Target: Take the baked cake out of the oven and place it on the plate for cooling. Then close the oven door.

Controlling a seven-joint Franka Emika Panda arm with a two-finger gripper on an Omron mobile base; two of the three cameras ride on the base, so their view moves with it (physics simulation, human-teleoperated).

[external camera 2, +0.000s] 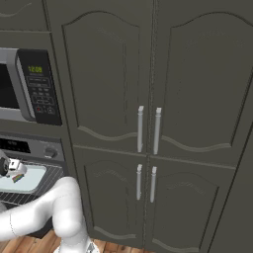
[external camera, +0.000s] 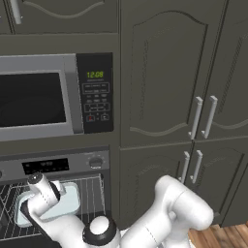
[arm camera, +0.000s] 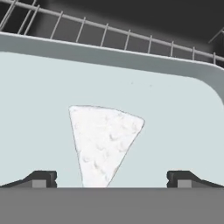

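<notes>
Hand view: gripper point(arm camera: 112, 178), jaws wide and empty, over the cake point(arm camera: 175, 113); soft wedge, so grip its sides.

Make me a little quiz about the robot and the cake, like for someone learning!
1. True or false: the baked cake lies in a tray on the wire rack inside the oven.
2. The tool is: A) open above the cake, B) shut on the cake, C) gripping a cabinet handle.
3. Fill in: the microwave with the green clock sits ____ the oven.

Key: 1 true; 2 A; 3 above.
</notes>
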